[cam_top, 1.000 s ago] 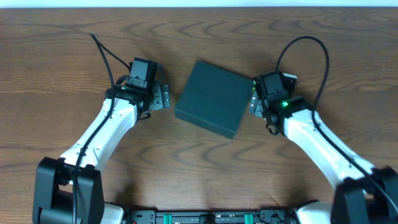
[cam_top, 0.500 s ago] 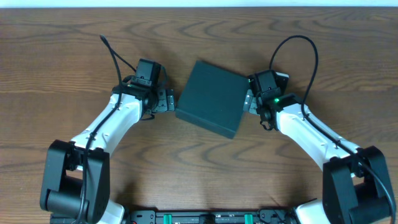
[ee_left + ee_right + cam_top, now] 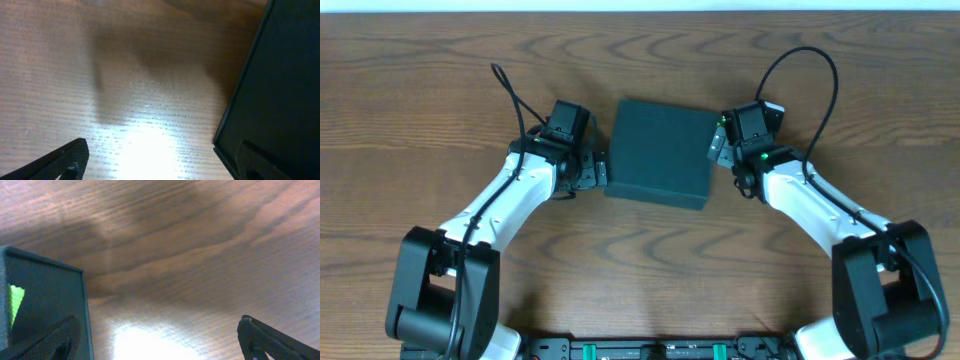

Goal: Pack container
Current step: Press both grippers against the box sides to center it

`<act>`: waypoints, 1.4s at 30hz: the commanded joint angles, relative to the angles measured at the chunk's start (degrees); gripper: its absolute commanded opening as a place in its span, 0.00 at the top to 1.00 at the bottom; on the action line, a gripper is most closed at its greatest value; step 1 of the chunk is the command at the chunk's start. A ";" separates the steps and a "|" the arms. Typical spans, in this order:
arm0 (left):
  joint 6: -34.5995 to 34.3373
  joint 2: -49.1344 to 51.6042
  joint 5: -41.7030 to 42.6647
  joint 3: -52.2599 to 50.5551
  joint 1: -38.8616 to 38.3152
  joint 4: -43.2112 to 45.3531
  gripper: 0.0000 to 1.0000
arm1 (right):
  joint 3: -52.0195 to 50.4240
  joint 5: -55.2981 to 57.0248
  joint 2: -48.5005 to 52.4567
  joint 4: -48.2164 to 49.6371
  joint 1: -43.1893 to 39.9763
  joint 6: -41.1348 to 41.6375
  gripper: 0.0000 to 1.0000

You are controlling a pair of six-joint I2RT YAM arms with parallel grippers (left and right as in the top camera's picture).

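Container [image 3: 658,152]: dark square box, lid flap down flat, sitting at mid-table, a bit toward the far edge, nearly square to the table [image 3: 420,100] edges. Wood grain is bare all around it.

Left tool [image 3: 592,170] is right at the box's left wall near the near-left corner, jaws spread wide. In the left wrist view one finger [image 3: 260,160] overlaps the dark box face and the other is over bare wood. Can't tell if it's touching.

Right tool [image 3: 717,150] is at the box's right wall near the far-right corner, jaws also wide apart. In the right wrist view one finger [image 3: 50,340] sits in front of the box wall and the other hangs over bare table. Contact is unclear. There's a small green patch [image 3: 15,302] on that wall.

The box is bracketed between the two tools; neither is clamped on it. The right wrist shows a green light [image 3: 760,155]. A black cable [image 3: 800,70] loops up off the right arm, and another runs off the left.
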 commanded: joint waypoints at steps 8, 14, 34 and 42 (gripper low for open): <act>-3.41 -2.51 0.61 0.50 -0.85 -2.43 0.05 | -1.20 -11.85 3.91 2.34 4.00 -0.28 0.01; -3.41 -4.00 -3.45 0.50 -0.50 -4.33 0.05 | -1.20 -11.82 3.91 4.13 9.84 -0.28 0.01; -3.39 -4.24 -1.22 0.50 2.80 -7.19 0.05 | -1.18 -10.27 3.91 7.32 13.16 -0.28 0.01; -3.41 -4.24 -0.52 0.50 2.80 -7.30 0.05 | -1.18 -9.84 3.91 7.76 13.00 -0.31 0.01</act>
